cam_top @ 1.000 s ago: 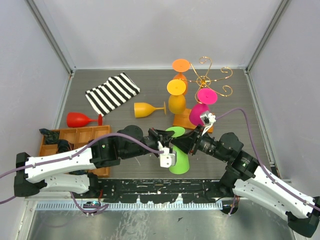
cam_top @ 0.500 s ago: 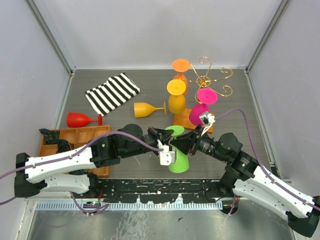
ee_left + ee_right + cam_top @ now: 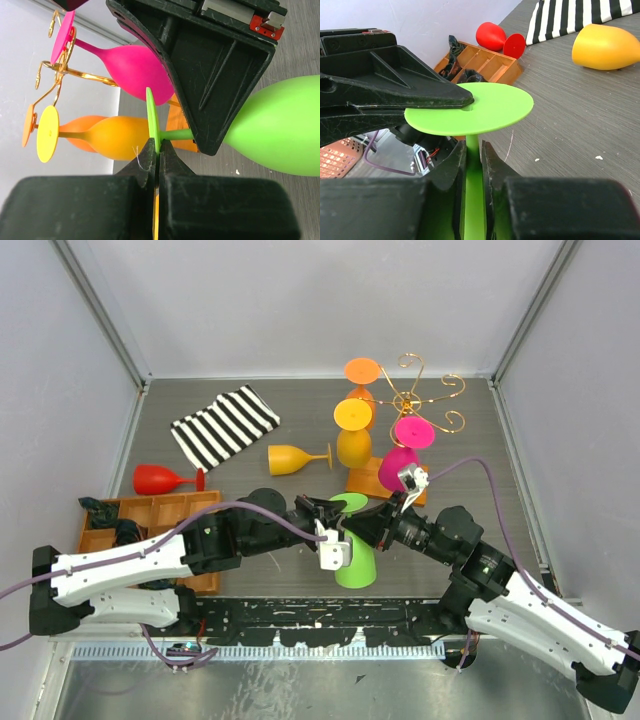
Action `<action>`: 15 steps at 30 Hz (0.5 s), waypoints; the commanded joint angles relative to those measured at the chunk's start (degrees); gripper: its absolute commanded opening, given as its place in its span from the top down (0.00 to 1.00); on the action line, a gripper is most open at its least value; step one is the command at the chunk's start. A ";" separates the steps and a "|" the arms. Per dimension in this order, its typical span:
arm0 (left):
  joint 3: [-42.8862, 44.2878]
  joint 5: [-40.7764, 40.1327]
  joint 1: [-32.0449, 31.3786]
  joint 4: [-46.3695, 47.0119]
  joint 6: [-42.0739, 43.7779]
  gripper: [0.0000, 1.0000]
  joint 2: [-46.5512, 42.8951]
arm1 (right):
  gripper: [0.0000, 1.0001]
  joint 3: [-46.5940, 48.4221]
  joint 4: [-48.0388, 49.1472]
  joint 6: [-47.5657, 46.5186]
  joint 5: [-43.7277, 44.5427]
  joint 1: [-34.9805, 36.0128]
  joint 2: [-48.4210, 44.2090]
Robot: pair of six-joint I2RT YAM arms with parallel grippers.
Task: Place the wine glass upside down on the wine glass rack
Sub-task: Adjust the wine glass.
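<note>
A green wine glass (image 3: 357, 565) is held upside down above the table near the front, its round foot (image 3: 475, 107) on top. My left gripper (image 3: 158, 150) is shut on the edge of that foot. From the other side, my right gripper (image 3: 473, 150) is shut on the thin green stem just under the foot. The wine glass rack (image 3: 425, 400), gold wire on a wooden base (image 3: 372, 480), stands behind and to the right. Orange (image 3: 362, 370), yellow-orange (image 3: 350, 415) and magenta (image 3: 410, 432) glasses hang on it upside down.
A yellow glass (image 3: 298, 458) and a red glass (image 3: 165, 480) lie on their sides on the table. A striped cloth (image 3: 225, 425) lies at the back left. A compartmented wooden tray (image 3: 150, 515) sits at the front left under my left arm.
My right gripper's jaws have opened slightly and then closed in on the green stem. The left gripper and the glass have stayed where they were.
</note>
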 commanded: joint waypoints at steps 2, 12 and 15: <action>-0.92 -1.20 0.83 4.02 0.18 0.88 -2.45 | 0.99 3.01 -3.62 -0.89 2.99 0.44 -0.18; -2.10 -2.15 0.81 5.67 -1.67 0.55 -4.45 | 0.99 8.32 -14.00 -4.68 6.94 0.46 -0.10; -1.64 -2.16 0.83 5.11 -4.57 0.45 -4.98 | 0.99 8.21 -15.65 -4.03 10.07 0.46 -1.92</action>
